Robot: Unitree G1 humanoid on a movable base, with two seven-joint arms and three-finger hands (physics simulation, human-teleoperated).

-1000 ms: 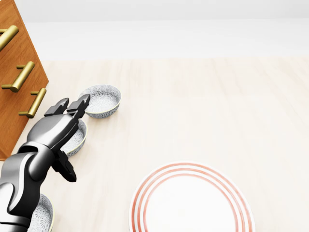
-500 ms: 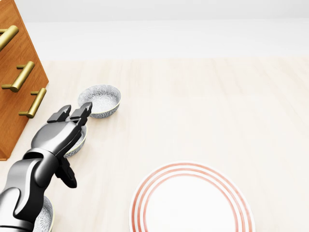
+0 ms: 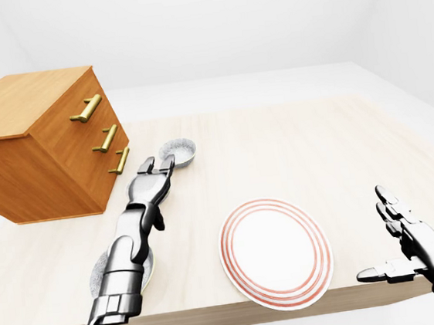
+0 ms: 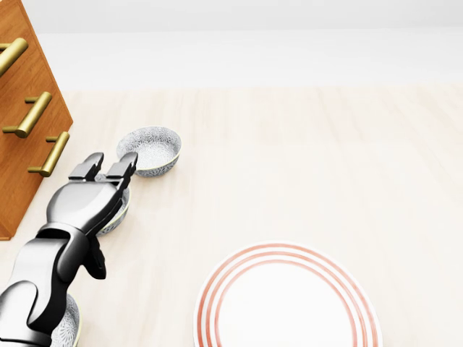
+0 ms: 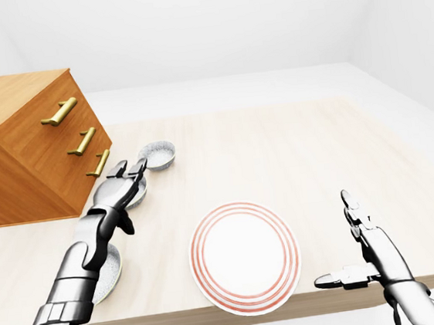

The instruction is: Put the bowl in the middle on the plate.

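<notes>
Three patterned grey-white bowls lie in a line at the left of the head view. The top bowl [image 4: 150, 150] is mostly in view. My left hand [image 4: 108, 170] hovers open over the middle bowl [image 4: 119, 210], covering most of it so that only its right rim shows. The bottom bowl [image 4: 66, 322] peeks out under my forearm. The white plate [image 4: 289, 303] with red rings sits at the lower middle, with nothing on it. My right hand [image 5: 357, 242] is open, fingers spread, off the table's lower right edge.
A wooden dresser [image 3: 37, 150] with brass handles stands at the left, close beside the bowls. The light wooden table [image 3: 293, 147] stretches to the right, and its near edge [image 3: 218, 316] runs along the bottom of the eye views.
My left hand has drawn back slightly from the top bowl's rim, toward the lower left, and now sits over the middle bowl with its fingers still spread. Bowls and plate have not moved.
</notes>
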